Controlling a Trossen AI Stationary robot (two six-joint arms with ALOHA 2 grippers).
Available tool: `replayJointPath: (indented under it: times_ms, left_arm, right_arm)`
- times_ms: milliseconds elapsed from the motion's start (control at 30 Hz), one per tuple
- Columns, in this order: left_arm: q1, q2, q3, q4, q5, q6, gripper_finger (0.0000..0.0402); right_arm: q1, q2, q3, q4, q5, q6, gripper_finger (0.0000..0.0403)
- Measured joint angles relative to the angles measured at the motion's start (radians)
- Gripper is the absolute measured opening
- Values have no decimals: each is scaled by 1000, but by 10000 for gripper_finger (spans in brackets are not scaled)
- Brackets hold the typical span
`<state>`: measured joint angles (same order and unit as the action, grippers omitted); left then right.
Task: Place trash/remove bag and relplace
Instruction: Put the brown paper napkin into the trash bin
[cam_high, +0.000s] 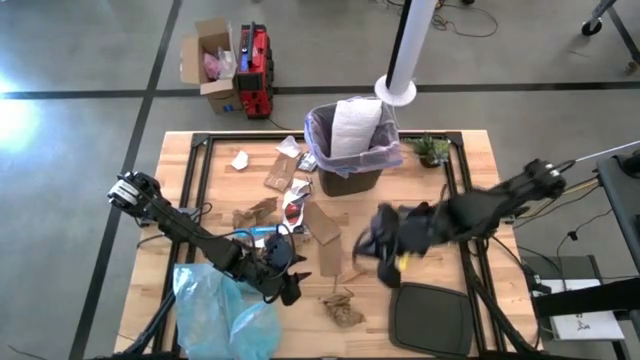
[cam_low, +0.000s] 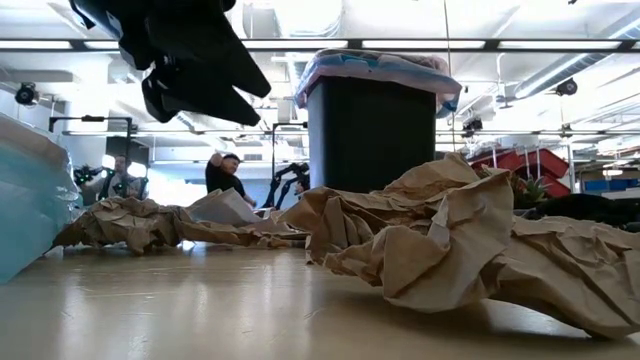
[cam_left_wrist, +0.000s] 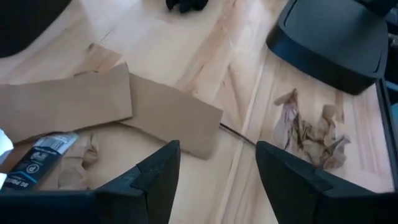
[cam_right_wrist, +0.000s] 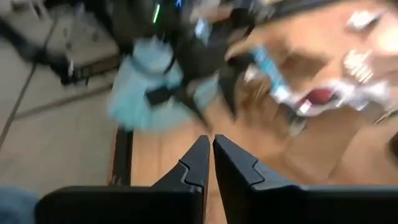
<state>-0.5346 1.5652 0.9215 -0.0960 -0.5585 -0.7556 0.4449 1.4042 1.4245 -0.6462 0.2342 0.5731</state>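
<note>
The black bin (cam_high: 350, 170) stands at the table's far middle. The lavender bag (cam_high: 318, 128) lines it, folded over the rim, and a white sheet (cam_high: 352, 125) sticks up out of it. Trash lies across the table's middle: cardboard pieces (cam_high: 322, 225), a wrapper (cam_high: 292, 205) and a crumpled brown paper (cam_high: 343, 308). My left gripper (cam_left_wrist: 217, 149) hovers open near the front edge, with a flat cardboard piece (cam_left_wrist: 168, 112) just beyond its fingers and nothing between them. My right gripper (cam_high: 365, 245) hangs shut above the table's middle, its fingers (cam_right_wrist: 200, 162) empty.
A light-blue plastic bag (cam_high: 220, 315) lies heaped at the front left beside my left arm. The black bin lid (cam_high: 430, 320) lies flat at the front right. A small green plant (cam_high: 432, 150) stands right of the bin. Bare wood shows between lid and cardboard.
</note>
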Motion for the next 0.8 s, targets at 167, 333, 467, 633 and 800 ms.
replayJointPath:
  times_ms: [167, 333, 467, 633, 800]
  left_arm:
    - [0, 1, 0, -3, 1, 14, 191]
    - [-11, 1, 0, -3, 30, 3, 184]
    - [-34, 1, 0, -6, 79, -21, 179]
    - [-84, 1, 0, -10, 81, -89, 174]
    - [-121, 4, 0, -13, 78, -133, 176]
  right_arm:
    - [76, 127, -50, 0, -17, 70, 67]
    - [106, 285, -48, 71, -63, 52, 139]
    - [110, 406, -47, 174, -90, -38, 193]
    - [96, 536, -47, 240, -104, -77, 230]
    - [83, 628, -46, 238, -100, -79, 233]
